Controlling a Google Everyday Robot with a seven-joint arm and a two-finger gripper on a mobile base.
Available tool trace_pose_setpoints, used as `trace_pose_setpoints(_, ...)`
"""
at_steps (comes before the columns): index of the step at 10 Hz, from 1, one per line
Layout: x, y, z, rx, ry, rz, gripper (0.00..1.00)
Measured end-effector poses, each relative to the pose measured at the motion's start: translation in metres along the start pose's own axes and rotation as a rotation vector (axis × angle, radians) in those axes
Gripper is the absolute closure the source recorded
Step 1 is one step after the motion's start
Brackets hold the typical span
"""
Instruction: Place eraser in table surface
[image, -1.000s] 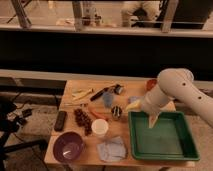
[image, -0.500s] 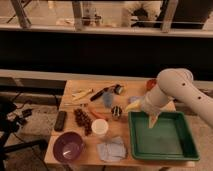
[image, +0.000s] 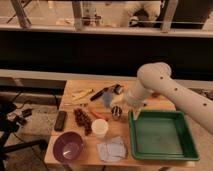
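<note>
— Fingers on the white arm's gripper (image: 137, 106)?
— Spread wide, empty, above the far-left corner of the green plastic tray (image: 160, 136).
— And the flat black rectangular eraser (image: 60, 120)?
— Lying at the left edge of the light tan wooden tabletop (image: 91, 150).

A dark wall (image: 100, 52) crosses the back, a metal-posted railing (image: 77, 17) above it (warmly lit), grey floor (image: 37, 131) below.

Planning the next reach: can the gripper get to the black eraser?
Probably yes. The gripper hangs by the green tray's far-left corner; the eraser lies uncovered at the table's left edge, with grapes and a cup between.
</note>
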Motion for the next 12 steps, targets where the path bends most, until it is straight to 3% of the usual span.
trace_pose_setpoints(2,0.007,-0.051,0.016,0.020,-0.007,-0.068,0.20)
trace_pose_setpoints(4,0.005,-0.077,0.023,0.029,-0.011,-0.108,0.20)
trace_pose_setpoints(12,0.005,-0.076,0.023,0.030,-0.012,-0.109,0.20)
